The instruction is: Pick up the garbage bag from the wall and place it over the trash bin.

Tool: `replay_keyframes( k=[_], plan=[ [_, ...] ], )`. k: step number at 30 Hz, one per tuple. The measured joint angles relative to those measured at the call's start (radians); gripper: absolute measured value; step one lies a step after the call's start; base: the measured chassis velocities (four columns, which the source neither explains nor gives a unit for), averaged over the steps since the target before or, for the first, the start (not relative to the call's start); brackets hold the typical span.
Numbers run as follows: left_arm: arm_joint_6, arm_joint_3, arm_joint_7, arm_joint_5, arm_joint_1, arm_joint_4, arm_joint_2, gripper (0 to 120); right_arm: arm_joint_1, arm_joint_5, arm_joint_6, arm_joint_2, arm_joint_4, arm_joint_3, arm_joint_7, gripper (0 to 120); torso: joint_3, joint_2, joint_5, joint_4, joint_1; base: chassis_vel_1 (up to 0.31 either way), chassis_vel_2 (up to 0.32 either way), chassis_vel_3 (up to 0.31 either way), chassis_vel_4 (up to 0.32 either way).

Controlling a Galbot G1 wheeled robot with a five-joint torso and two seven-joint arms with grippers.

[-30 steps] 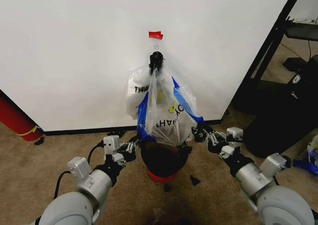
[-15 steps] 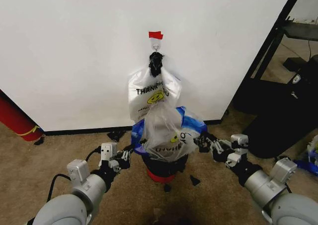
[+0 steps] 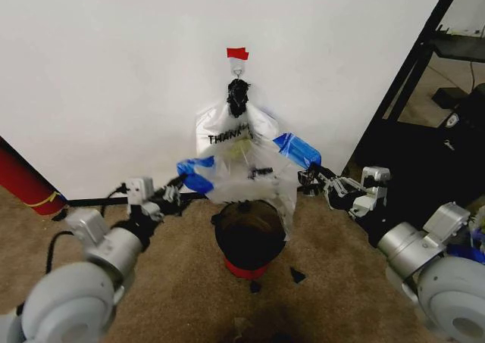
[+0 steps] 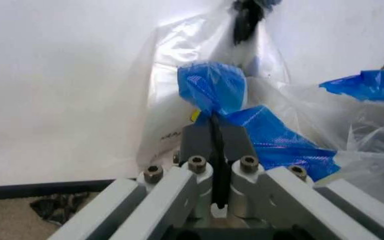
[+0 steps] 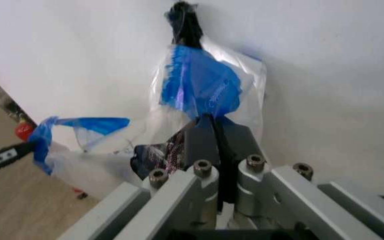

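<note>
The garbage bag [image 3: 254,173] hangs stretched open just above the trash bin [image 3: 248,241], whose dark inside is too dim to read. The left gripper [image 3: 184,182], at nine o'clock of the bin, is clamped tight on one blue handle; the right gripper [image 3: 305,178], at two o'clock, pinches the other. Behind, a second bag [image 3: 220,135] hangs on the wall [image 3: 114,78].

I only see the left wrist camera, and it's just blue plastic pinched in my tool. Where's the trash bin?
Observer: The head view shows the trash bin on the carpet, just below the garbage bag.
Operator: Is my other tool holding the bag too?
Observer: Yes. The right tool is shut on the bag's other blue handle.
Operator: What's behind the bag?
Observer: A THANK YOU bag hangs from a hook under red tape.
</note>
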Motion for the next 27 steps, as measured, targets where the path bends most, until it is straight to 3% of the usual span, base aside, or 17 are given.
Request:
replay_keyframes(
  k=[9,15,17,23,27],
  plan=[
    [0.018,-0.04,-0.015,-0.077,-0.007,0.0,0.002,0,-0.011,0.09,-0.043,-0.015,-0.001,0.058,0.024,0,0.0,0.0,0.0,-0.0001,0.0,0.0,0.0,0.0,0.0],
    [0.064,-0.094,-0.025,-0.251,-0.041,0.0,0.022,0,-0.003,0.245,-0.136,-0.052,-0.001,0.165,0.05,0,0.0,0.0,0.0,-0.0001,0.0,0.0,0.0,0.0,0.0],
    [0.096,-0.055,-0.052,-0.303,-0.047,0.001,0.016,0,-0.001,0.272,-0.176,-0.053,-0.001,0.165,0.064,0,0.0,0.0,0.0005,-0.0001,0.0,0.0,0.0,0.0,0.0],
    [0.133,0.085,-0.128,-0.321,-0.048,0.001,-0.047,0,0.002,0.247,-0.229,-0.016,-0.002,0.077,0.109,0,0.0,0.0,-0.0002,0.0,0.0,0.0,0.0,0.0,0.0],
    [0.148,0.104,-0.165,-0.359,-0.044,0.001,-0.056,0,0.003,0.24,-0.24,0.01,-0.002,0.034,0.131,0,0.0,0.0,0.0002,-0.0001,0.0,0.0,0.0,0.0,0.0]
  ],
)
